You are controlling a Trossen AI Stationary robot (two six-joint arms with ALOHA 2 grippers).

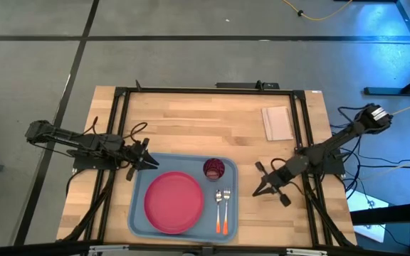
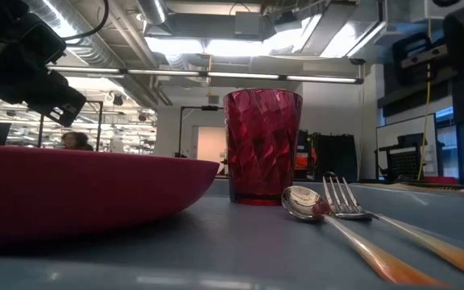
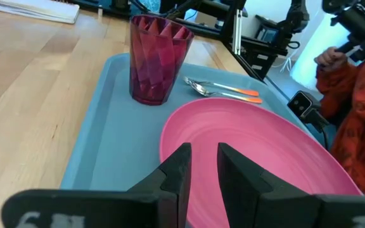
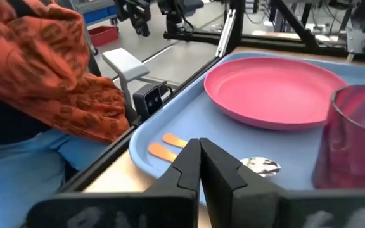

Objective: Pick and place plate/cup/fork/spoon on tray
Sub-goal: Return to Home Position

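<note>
Since the light blue rimmed tray (image 1: 179, 161) is loaded | left gripper (image 3: 203, 158) at its corner, barely parted, empty | right gripper (image 4: 199, 151) alongside, pressed together

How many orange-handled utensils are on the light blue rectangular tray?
2. The small silver-bowled spoon and the silver-tined fork lie side by side on the tray, right of the round pink plate, spoon nearer it. None appears hidden.

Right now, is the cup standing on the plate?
No, the cup stands on the tray beside the plate, not on it.
</note>
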